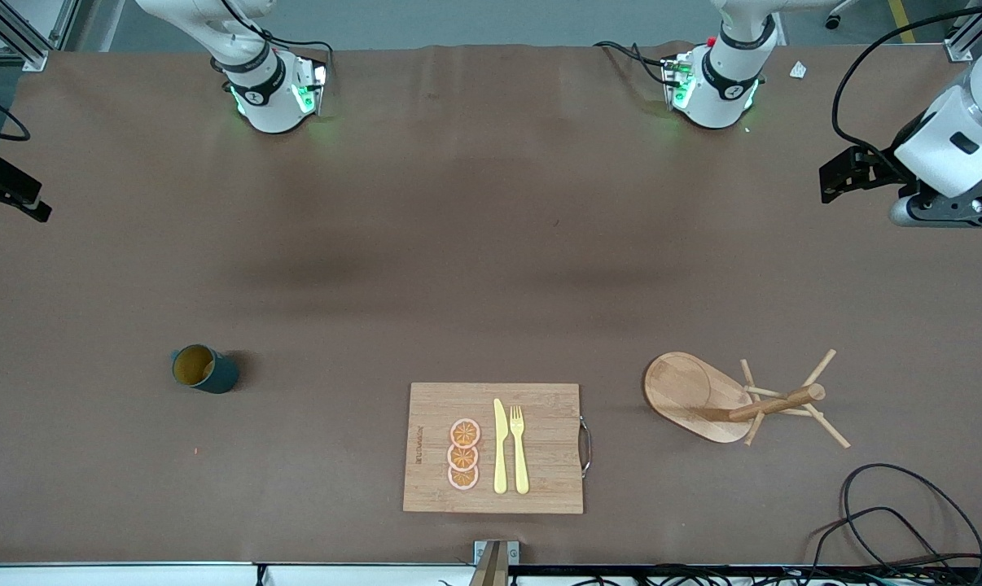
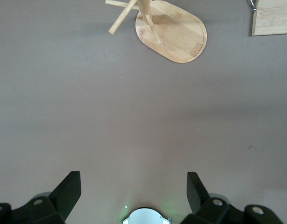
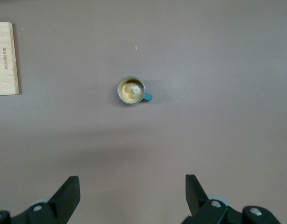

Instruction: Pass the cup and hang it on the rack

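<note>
Cup (image 1: 204, 369) upright toward the right arm's end of the table, rack (image 1: 739, 399) toward the left arm's end, hence the handover; right gripper (image 3: 133, 198) and left gripper (image 2: 134, 193) both raised, fingers apart, holding nothing.

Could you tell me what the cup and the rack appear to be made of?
The cup looks like glazed ceramic, possibly plastic: smooth dark teal wall, mustard-yellow inside. The rack looks like light unpainted wood, perhaps bamboo: pale grain shows on its oval base.
</note>
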Motion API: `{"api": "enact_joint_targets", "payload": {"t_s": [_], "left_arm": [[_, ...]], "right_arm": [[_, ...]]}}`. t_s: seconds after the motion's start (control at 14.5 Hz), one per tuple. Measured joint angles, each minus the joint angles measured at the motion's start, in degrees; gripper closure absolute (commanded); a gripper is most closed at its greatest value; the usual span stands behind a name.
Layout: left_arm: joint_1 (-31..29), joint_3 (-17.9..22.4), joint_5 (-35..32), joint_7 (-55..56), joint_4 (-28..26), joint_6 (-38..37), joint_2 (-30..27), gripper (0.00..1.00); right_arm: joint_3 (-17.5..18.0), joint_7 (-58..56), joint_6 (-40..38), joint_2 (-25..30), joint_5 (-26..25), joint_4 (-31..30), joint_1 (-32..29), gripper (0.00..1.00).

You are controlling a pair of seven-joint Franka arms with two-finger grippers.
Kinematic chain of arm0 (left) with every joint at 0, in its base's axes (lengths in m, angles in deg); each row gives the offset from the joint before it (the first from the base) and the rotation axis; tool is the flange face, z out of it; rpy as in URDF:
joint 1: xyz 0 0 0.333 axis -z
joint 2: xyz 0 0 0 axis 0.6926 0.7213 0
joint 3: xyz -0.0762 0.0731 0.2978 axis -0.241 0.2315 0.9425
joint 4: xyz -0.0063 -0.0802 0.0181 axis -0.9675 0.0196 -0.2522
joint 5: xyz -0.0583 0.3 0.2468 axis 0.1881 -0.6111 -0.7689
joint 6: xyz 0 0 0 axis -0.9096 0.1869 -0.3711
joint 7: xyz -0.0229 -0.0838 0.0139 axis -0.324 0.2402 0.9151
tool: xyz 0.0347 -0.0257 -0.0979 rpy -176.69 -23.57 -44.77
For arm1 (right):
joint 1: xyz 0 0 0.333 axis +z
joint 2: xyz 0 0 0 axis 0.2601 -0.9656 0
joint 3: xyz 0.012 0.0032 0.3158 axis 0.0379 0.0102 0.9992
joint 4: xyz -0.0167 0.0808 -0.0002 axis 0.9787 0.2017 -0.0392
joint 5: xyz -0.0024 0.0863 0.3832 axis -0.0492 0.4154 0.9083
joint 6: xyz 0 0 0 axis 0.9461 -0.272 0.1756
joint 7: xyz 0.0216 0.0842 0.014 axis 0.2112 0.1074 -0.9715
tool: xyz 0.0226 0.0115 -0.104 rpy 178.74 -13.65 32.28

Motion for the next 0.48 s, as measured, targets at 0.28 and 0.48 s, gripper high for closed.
{"api": "enact_joint_targets", "payload": {"t_s": [0.28,0.48], "left_arm": [[-0.04,0.00,0.00,-0.08,0.01,0.12,0.00,0.00],[-0.04,0.00,0.34,-0.11,0.27,0.38,0.08,0.00]], "right_arm": [[0.00,0.00,0.00,0.00,0.00,0.00,0.00,0.00],[0.00,0.00,0.00,0.00,0.00,0.00,0.00,0.00]]}}
